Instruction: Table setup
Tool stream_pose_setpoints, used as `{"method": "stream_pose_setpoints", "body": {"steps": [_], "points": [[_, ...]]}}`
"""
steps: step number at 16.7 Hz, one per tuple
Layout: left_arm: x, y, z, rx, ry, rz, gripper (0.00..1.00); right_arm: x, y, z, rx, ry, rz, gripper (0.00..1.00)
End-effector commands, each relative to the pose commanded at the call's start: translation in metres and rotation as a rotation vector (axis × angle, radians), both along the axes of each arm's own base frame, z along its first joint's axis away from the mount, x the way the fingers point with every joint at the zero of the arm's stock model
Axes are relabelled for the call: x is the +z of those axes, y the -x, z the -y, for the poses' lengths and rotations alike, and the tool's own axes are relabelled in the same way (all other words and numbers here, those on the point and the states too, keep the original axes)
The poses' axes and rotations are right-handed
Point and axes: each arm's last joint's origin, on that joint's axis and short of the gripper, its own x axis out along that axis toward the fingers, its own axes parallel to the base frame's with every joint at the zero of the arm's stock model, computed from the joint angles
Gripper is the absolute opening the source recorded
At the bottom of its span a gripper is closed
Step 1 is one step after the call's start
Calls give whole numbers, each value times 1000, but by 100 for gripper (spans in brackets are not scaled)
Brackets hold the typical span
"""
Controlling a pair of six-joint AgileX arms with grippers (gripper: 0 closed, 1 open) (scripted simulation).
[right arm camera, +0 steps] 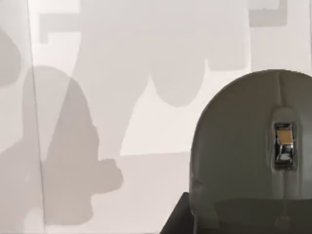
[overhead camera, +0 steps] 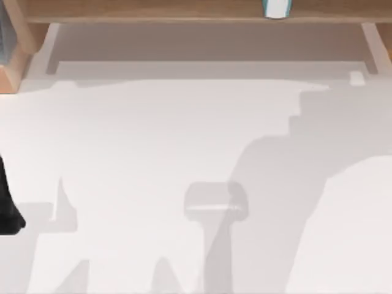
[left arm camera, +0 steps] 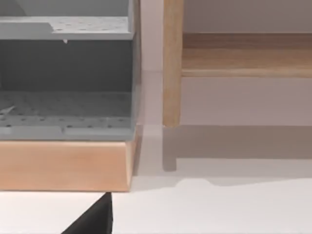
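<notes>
While the left arm [overhead camera: 7,211] sits parked at the table's [overhead camera: 153,153] left edge, well left of the wooden shelf's [overhead camera: 153,9] cup [overhead camera: 277,8], nothing is yet set out. A grey mouse [right arm camera: 253,151] fills the right wrist view; I cannot tell the left gripper's jaw state. Next comes carrying the mouse to the right.

A shelf [overhead camera: 184,9] is seen along the far edge of the table [overhead camera: 153,153], and a cup [overhead camera: 277,8] is placed on it, toward the right. A rack [left arm camera: 66,73] is set on a wooden base [left arm camera: 63,165] at the far left corner, beside the shelf's post [left arm camera: 172,63]. A mouse [right arm camera: 253,151] is held in the right gripper.
</notes>
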Motion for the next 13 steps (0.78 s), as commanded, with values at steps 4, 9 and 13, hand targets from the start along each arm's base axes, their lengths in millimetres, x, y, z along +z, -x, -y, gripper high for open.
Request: {"method": "stream_pose_setpoints", "body": {"steps": [4,9,13], "points": [[0,0,0,0,0,0,100,32,42,5,-9,50,49,0],[0,0,0,0,0,0,100,24,97,20,-46,68,8,0],[0,0,0,0,0,0,100,-14,130,27,-49,35,-67,0]]}}
